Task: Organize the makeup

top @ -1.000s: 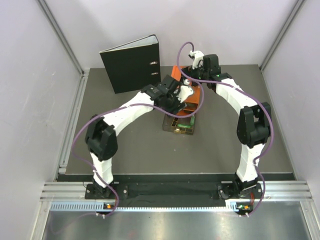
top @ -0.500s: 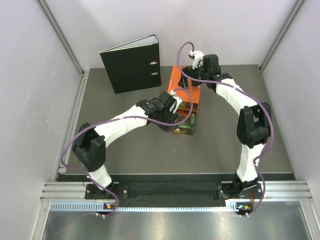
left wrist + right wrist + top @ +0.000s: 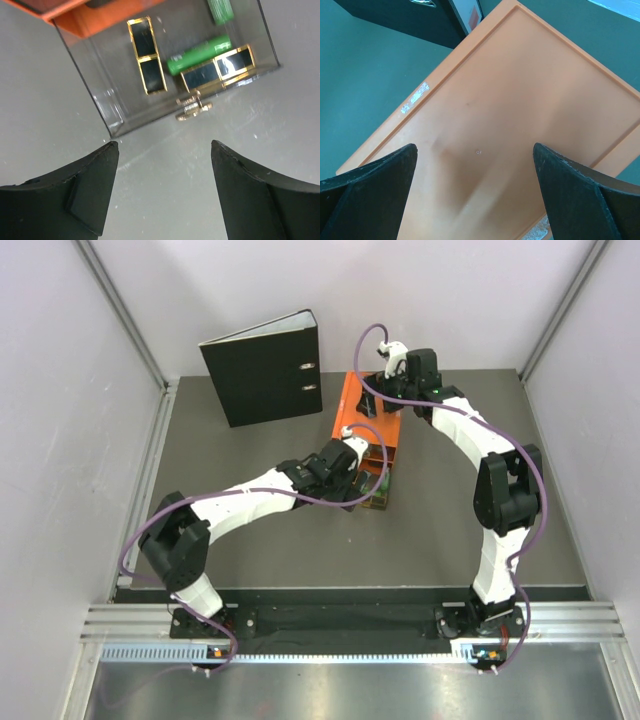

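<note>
Top external view: dark grey matte worktop (image 3: 260, 540), pale lilac walls (image 3: 60, 390) on three sides, aluminium rails (image 3: 350, 625) along the near edge. A tall black ring binder (image 3: 265, 375) stands at the back, with a flat orange drawer box (image 3: 372, 405) near it on the right. Left end effector (image 3: 164, 147) is spread wide, low over bare worktop in front of the smoky clear plastic drawer (image 3: 97, 80) and its gold handle (image 3: 192, 107). Inside lie slim black-and-gold cases (image 3: 146, 62) and a bright green stick (image 3: 197, 52). Right end effector (image 3: 475, 147) is spread too, over the orange lid. Scuffed white sticker (image 3: 415, 97) there, and the binder's spine label (image 3: 470, 10): both unreadable.
</note>
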